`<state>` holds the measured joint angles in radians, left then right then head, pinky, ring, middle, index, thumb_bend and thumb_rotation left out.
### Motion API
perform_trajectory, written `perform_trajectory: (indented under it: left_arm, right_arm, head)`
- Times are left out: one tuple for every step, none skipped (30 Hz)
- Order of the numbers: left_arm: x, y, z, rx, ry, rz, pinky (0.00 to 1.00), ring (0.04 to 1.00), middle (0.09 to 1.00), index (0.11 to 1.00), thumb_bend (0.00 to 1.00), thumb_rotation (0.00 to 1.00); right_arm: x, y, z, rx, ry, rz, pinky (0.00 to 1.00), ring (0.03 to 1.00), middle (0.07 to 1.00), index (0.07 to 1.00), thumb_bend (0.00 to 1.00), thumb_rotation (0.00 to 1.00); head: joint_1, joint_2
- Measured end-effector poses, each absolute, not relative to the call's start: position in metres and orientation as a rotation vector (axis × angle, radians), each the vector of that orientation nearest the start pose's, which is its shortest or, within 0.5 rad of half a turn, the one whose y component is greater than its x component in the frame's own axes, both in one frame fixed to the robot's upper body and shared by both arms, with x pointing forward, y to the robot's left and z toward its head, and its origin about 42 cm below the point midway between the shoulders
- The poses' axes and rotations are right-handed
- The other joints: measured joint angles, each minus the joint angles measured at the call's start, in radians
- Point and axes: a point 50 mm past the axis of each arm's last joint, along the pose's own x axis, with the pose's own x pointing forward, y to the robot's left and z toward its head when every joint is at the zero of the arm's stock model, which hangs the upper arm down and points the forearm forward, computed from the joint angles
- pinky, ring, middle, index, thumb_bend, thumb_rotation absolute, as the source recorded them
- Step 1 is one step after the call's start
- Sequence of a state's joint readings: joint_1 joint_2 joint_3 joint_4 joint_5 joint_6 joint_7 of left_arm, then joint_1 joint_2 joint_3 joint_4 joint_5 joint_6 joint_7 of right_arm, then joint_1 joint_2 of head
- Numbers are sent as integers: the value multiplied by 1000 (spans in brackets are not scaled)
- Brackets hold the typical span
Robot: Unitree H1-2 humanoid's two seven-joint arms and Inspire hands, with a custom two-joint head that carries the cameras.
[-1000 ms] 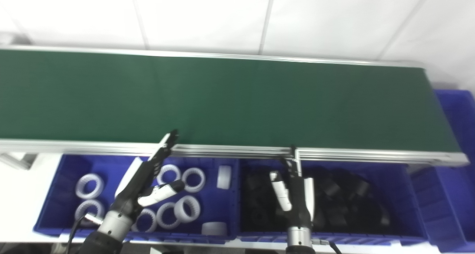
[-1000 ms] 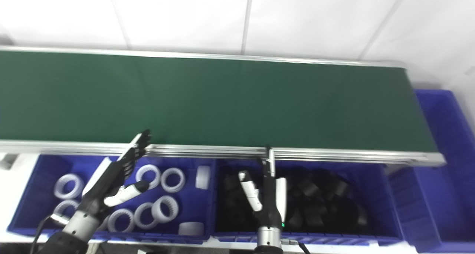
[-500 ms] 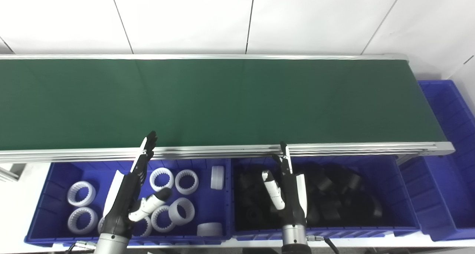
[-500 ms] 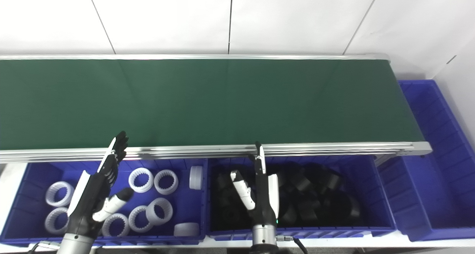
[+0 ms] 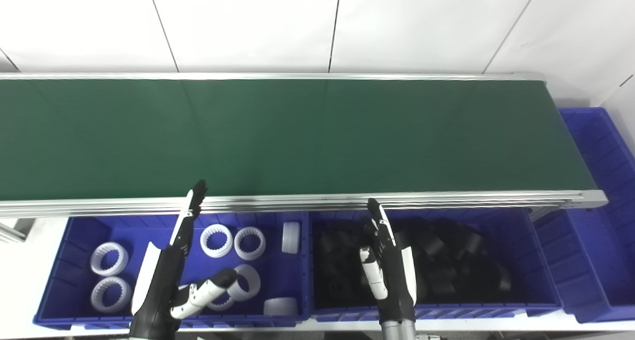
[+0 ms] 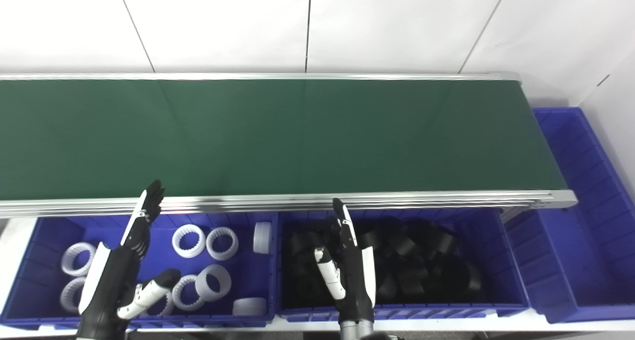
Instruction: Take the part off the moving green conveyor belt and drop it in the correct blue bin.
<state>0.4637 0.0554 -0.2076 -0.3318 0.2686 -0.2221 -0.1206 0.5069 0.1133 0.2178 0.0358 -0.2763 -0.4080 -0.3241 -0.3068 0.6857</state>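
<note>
The green conveyor belt (image 5: 297, 136) runs across the picture and carries no part that I can see. Below its near rail, the left blue bin (image 5: 79, 226) holds several white ring parts (image 5: 216, 240). The middle blue bin (image 5: 536, 275) holds several black parts (image 5: 446, 265). My left hand (image 5: 171, 275) hovers open over the white-ring bin, fingers straight and pointing up to the belt's rail, thumb out to the right. My right hand (image 5: 389, 270) hovers open over the black-part bin, fingers stretched toward the rail. Neither hand holds anything.
A third blue bin (image 5: 607, 181) stands past the belt's right end. The aluminium rail (image 5: 446, 199) edges the belt's near side. A white tiled wall (image 5: 317, 27) rises behind the belt.
The camera shifted early on, then held steady. Both hands have drawn back toward me and lower over their bins; the left thumb has dropped further down.
</note>
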Motion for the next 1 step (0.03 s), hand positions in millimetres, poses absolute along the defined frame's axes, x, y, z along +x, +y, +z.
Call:
perform_trajectory:
  left_arm:
    - [133,181,104,253,-93,-260,963,1000,1000,1000,598,768]
  right_arm:
    - [100,-148,30,-94,67,-177,884,895,950,937,768,1000]
  head:
    - [2,0]
